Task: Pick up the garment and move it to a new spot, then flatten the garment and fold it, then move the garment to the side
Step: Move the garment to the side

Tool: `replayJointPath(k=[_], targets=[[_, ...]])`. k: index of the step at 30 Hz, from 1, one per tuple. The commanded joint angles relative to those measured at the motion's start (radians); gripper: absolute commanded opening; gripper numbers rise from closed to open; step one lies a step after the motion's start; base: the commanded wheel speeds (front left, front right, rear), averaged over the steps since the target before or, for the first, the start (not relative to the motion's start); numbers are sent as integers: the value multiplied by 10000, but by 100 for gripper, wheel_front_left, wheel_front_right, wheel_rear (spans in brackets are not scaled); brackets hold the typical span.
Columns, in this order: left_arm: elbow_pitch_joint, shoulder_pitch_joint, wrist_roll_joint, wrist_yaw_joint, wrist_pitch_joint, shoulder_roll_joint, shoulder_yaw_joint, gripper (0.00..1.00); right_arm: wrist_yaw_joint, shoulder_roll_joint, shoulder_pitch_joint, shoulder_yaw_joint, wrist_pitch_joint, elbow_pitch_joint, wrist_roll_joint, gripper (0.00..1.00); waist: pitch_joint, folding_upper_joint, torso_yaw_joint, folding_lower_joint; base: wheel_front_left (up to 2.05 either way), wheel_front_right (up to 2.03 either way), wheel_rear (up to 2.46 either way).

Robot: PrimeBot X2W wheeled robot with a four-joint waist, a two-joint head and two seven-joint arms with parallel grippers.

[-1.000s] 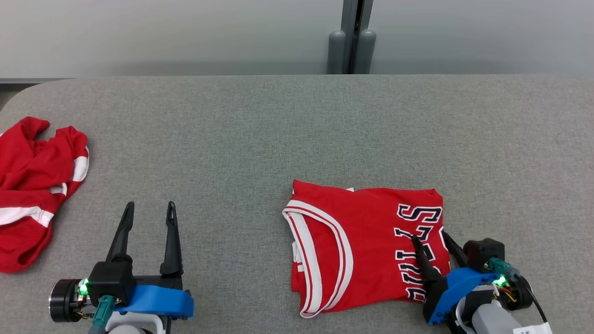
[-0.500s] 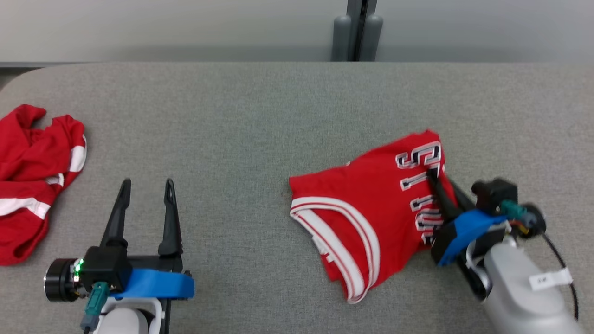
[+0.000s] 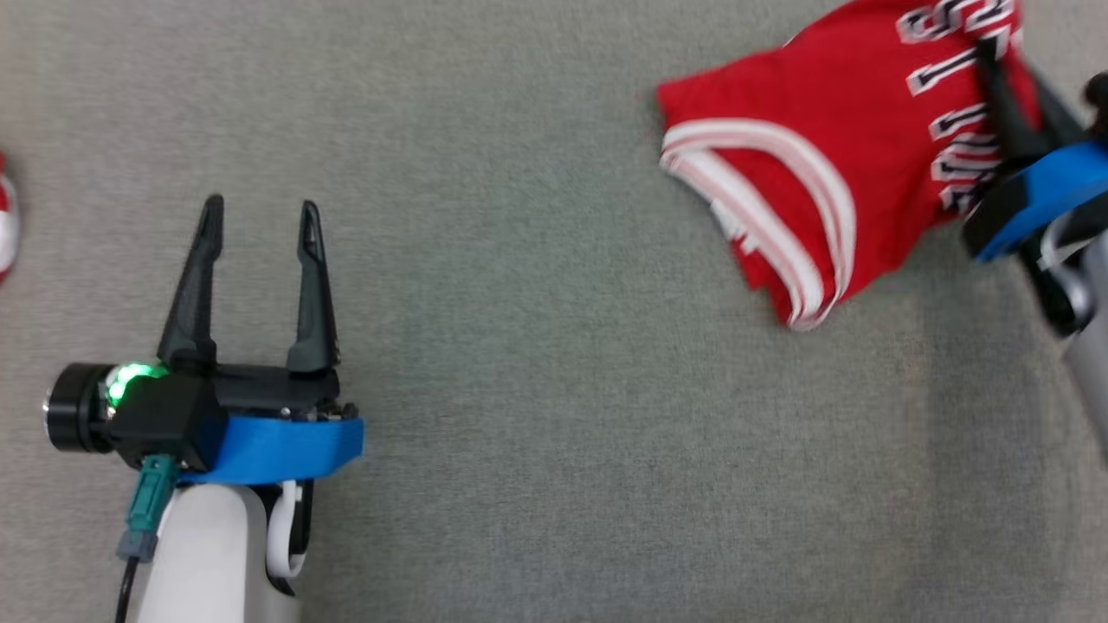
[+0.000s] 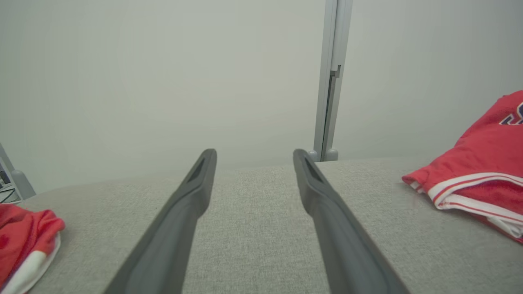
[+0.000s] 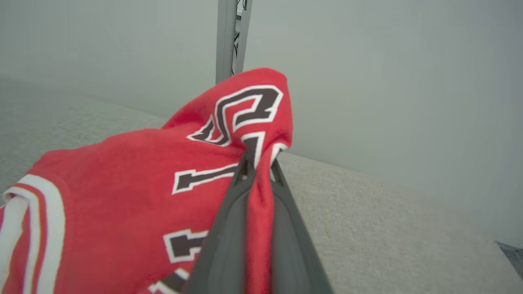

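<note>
Right gripper [image 5: 258, 165] was clamped on the lettered edge of the folded red jersey [image 3: 779, 182]. The cloth trailed left from its fingertips, striped end low at the grey table [image 3: 537, 389]. Left gripper [image 3: 260, 208] was spread wide, holding nothing. Count: two grippers, and two garments including a crumpled red-and-white garment [image 4: 24, 237] at far left.

Robotics lab or test room, by the look of it. Work surface is a broad table [image 3: 554, 450] covered in grey woven fabric. Behind it stand plain, pale, matt partition panels [image 4: 163, 73], unmarked, meeting at a grey metal post [image 4: 330, 81] with two rounded stubs [image 4: 322, 155] at its foot. What look like wires [image 5: 241, 8] run in the post's slot. Off the table's left end are a grey bracket [image 4: 18, 181] and dark cables [image 4: 5, 179]. The left gripper [image 3: 260, 208] sits on a pale arm with an exposed teal plug [image 3: 147, 497] and a green status light [image 3: 130, 379]. Lighting is flat and even.
</note>
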Motion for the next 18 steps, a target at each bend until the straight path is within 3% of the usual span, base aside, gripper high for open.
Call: replayJointPath(k=[1,12,18], targets=[[-144,-252,82,-9,-47,82,45,100,2,-275,-374,-14,-6,73,117,0,262,-3,-60,-3,0,0,0],[-1452,-777,361,-85,-40,732,195,100,0,-1584,-1817,-103,58,489,1589,0,1755,-3,-1663,-3,0,0,0],[-1911,-918,487,-33,-38,965,103,100,0,-2162,-2325,233,72,793,1814,0,2094,-3,-2032,-3,0,0,0]])
